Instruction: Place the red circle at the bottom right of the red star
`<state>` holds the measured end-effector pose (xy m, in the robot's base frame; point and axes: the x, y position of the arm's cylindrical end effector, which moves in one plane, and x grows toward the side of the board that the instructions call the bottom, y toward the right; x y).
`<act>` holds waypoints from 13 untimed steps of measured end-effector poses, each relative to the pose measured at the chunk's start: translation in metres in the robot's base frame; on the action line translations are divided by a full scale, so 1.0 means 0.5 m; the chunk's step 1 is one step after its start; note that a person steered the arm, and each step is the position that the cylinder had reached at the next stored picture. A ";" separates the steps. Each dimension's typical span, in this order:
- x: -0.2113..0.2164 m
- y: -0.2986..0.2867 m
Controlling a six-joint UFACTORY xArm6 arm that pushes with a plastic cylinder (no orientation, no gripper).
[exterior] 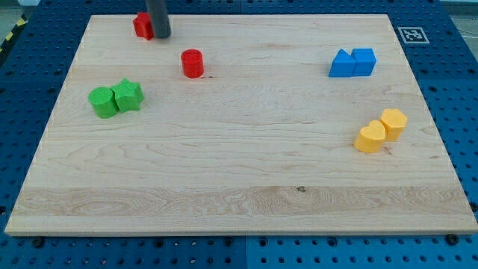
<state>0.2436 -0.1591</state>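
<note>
Red circle (pixel 192 63), a short upright cylinder, stands on the wooden board (pixel 239 187) in its upper left part, well in from the left edge and a little below the top edge. Up and to the view's left of it, close to the top edge, sits the red star (pixel 141 25), partly hidden by my rod, so its shape is hard to make out. My tip (pixel 160 36) rests just beside the star on its right side, seemingly touching it, and stands apart from the circle, which lies lower and further right. I carry no jaws, only the straight dark rod, and it holds nothing.

Near the left edge, a green circle (pixel 102 102) and a green star (pixel 128 96) touch each other. Toward the top right corner, two blue blocks (pixel 352 63) sit pressed together. Near the right edge, a yellow heart (pixel 370 137) and a yellow hexagon (pixel 393 122) sit in contact.
</note>
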 end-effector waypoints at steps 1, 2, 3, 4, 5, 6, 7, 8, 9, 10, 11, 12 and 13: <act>0.003 -0.022; 0.012 -0.019; 0.026 0.046; 0.035 0.122; 0.043 0.125; 0.043 0.125; 0.089 0.142; 0.108 0.161; 0.108 0.192; 0.124 0.249; 0.176 0.282; 0.202 0.288; 0.237 0.288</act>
<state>0.3624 -0.0150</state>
